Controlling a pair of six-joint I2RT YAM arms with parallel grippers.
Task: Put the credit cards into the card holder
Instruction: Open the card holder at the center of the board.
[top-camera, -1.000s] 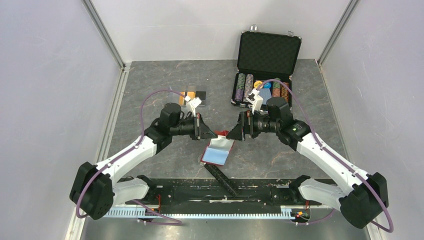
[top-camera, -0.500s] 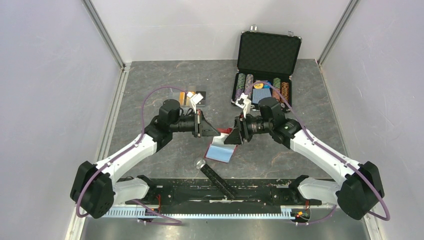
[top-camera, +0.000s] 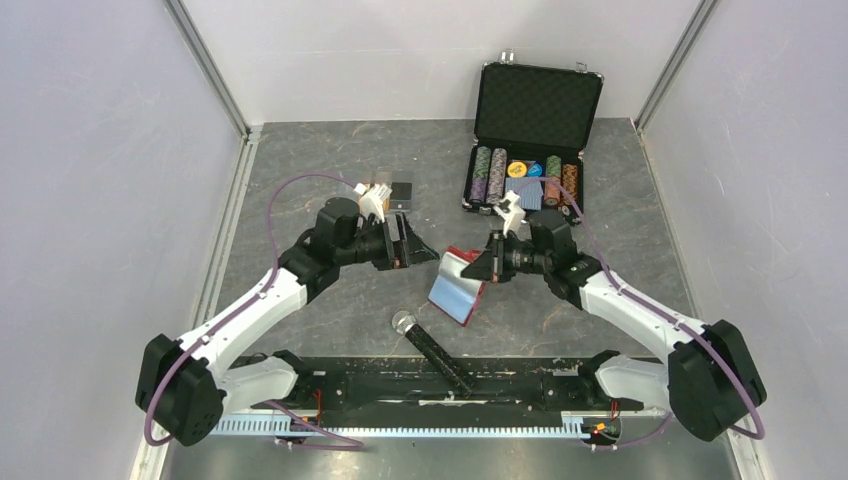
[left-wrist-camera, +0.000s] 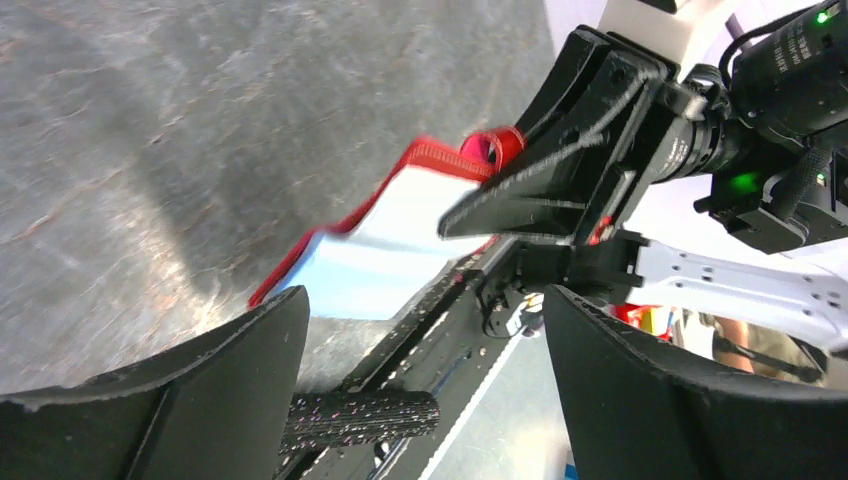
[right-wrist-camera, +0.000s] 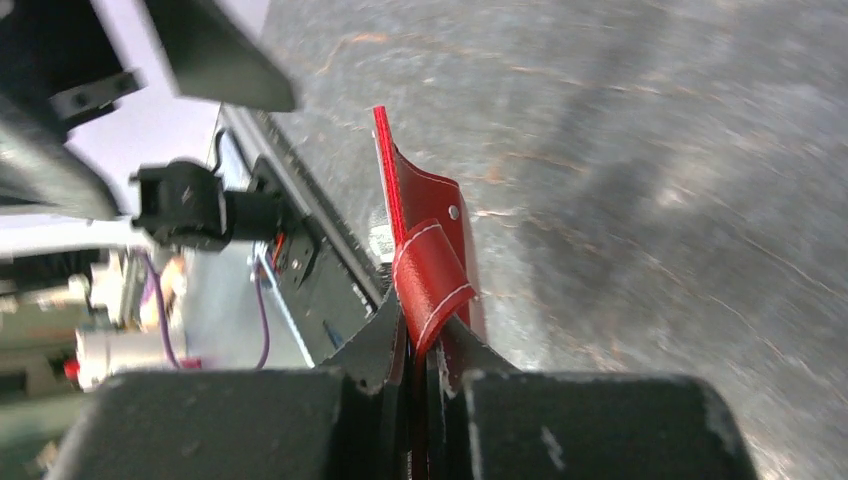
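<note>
my right gripper (right-wrist-camera: 421, 345) is pinched tight on the card holder (top-camera: 457, 292) at its red tab edge. my left gripper (top-camera: 408, 246) has its jaws wide apart, touching nothing.

The card holder (right-wrist-camera: 425, 215) is a red leather-like material with a soft sheen and pale stitching along its tab. Its inner sleeves look smooth, matt and blue-grey. The bench (top-camera: 330, 150) is dark grey, mottled like stone, and matt with faint scratches. The left pincer (left-wrist-camera: 420, 320) is finely grained matt black plastic. Near the bench's front edge, a black rod (left-wrist-camera: 360, 415) has a rough, speckled grip. Dimpled black foam lines the poker case (top-camera: 540, 100) lid.
</note>
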